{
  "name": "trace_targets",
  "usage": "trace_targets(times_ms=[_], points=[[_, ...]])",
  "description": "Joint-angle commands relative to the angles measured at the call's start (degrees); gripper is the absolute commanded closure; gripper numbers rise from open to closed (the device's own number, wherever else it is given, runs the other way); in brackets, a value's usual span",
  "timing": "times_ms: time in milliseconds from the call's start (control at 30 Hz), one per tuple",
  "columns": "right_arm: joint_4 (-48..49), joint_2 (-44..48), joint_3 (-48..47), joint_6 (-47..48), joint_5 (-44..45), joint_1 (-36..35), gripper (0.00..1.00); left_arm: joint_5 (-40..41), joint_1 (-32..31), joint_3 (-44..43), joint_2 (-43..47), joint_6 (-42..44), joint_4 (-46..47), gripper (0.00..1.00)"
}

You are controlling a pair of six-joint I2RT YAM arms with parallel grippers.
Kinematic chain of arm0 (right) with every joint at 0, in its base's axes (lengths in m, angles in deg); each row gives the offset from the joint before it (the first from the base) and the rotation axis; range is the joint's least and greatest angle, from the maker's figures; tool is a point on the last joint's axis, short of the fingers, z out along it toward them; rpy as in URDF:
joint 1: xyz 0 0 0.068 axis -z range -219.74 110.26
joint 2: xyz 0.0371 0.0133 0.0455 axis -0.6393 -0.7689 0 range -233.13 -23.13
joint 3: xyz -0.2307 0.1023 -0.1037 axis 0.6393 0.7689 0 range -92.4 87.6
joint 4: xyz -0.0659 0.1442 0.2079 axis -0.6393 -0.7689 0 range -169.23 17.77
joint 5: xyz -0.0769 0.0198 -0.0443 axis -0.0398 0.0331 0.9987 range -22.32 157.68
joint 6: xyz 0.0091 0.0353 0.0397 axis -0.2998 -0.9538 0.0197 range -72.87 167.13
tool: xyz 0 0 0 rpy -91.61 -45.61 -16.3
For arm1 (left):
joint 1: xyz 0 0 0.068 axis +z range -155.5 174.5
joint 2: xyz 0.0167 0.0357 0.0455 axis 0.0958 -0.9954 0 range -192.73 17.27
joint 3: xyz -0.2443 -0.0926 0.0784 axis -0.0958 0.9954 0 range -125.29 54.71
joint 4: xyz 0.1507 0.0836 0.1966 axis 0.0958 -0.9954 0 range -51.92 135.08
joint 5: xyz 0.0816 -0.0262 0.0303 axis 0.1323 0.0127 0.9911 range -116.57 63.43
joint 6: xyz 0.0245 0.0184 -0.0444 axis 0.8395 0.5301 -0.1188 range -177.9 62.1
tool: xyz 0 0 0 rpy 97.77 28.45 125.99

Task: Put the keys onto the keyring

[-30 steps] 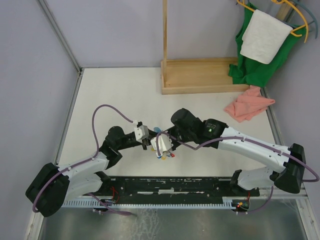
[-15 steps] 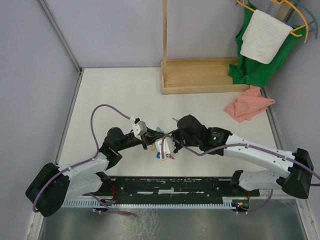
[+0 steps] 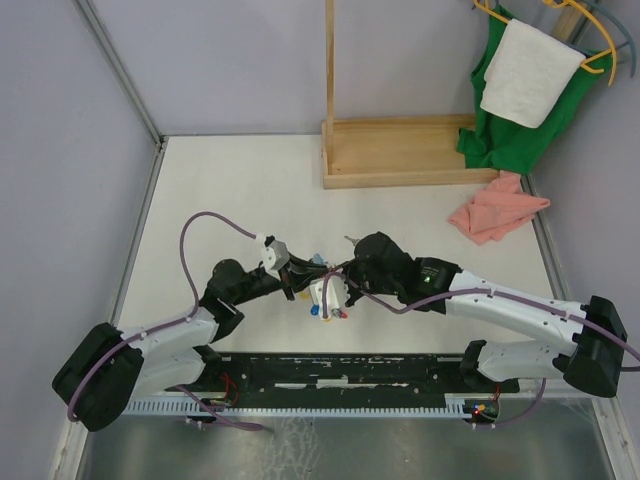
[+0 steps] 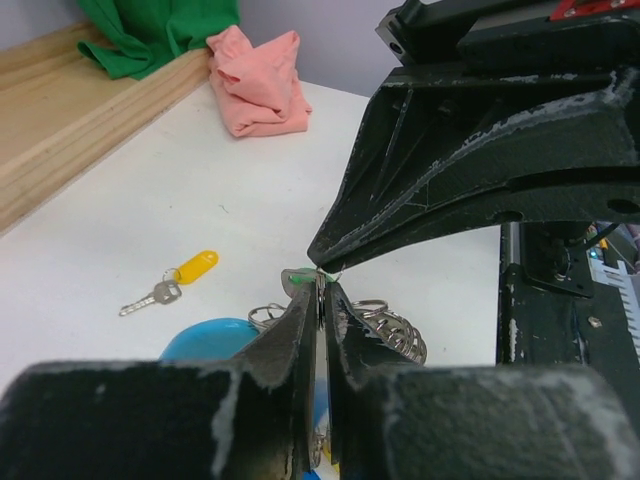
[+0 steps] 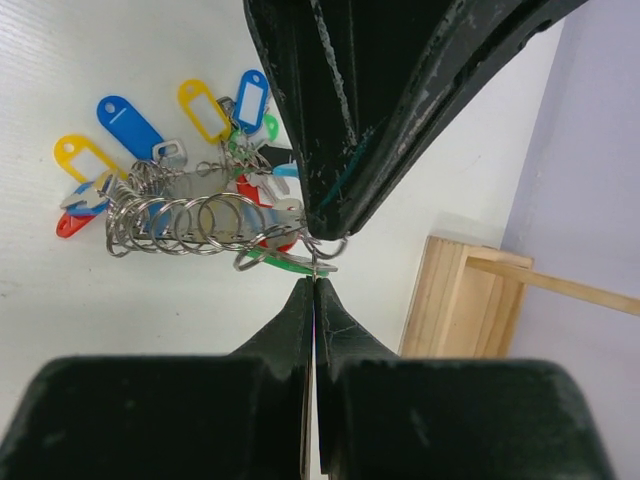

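Where the two arms meet above the bench (image 3: 230,180), the keyring (image 3: 325,297) hangs in the air at the tool tips, a dense coil of small metal rings (image 5: 185,222) with keys and blue, yellow, red and green tags fanned out round it. Its light-blue band (image 4: 205,340) shows in the left wrist view, partly behind the fingers.

Left tool (image 3: 300,288) sits at the keyring's left side, jaws pinched to a hairline slit. Right tool (image 3: 342,285) sits at the keyring's right side, jaws fully closed. The two tips nearly touch each other just above the keyring. A small ring with a green tag (image 5: 285,263) sits right at both tips; cannot tell whether either tool actually grips it.

One loose key with a yellow tag (image 4: 192,267) lies flat on the bench just beyond the keyring, on the side away from the arm bases and not touching it. No tool is on it.

Well beyond the keyring, far side: a wooden frame (image 3: 400,165). Far right of the keyring: a pink cloth (image 3: 497,210) bunched on the bench, with a green cloth (image 3: 510,130) and a white towel (image 3: 525,75) hanging behind it.
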Motion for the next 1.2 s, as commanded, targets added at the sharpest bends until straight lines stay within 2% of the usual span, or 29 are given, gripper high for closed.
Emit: trace_targets(times_ms=[0,133,267,567,833,1033,1100,1167], points=[[-2.2,0.6,-5.8,3.0,1.4,-0.1,0.99,0.1,0.2,-1.3,3.9,3.6,-1.3,0.82],[-5.4,-1.2,-9.2,4.3,0.1,-0.1,0.99,-2.7,0.2,-3.2,5.2,7.2,-6.7,0.71],[-6.8,-1.9,-10.6,5.2,-0.9,-0.2,0.99,-4.2,0.3,-4.1,5.2,9.5,-9.0,0.66],[-7.7,-3.0,-11.5,6.3,-1.6,-0.4,0.99,-4.6,0.2,-6.3,3.7,14.3,-12.7,0.65],[-7.8,-3.0,-11.8,6.3,-2.2,-0.5,0.99,-7.8,0.2,-7.8,1.2,15.1,-13.3,0.67],[-7.9,-2.6,-11.7,6.3,-2.3,-0.5,0.99,-7.8,0.2,-8.6,0.1,16.3,-15.5,0.74],[-8.0,-2.4,-11.7,6.3,-2.3,-0.5,0.99,-8.0,0.2,-8.9,-0.4,16.4,-15.5,0.81],[-8.3,-2.2,-11.7,6.1,-2.2,-0.5,0.99,-7.9,0.2,-9.0,-0.5,16.2,-15.5,0.93]])
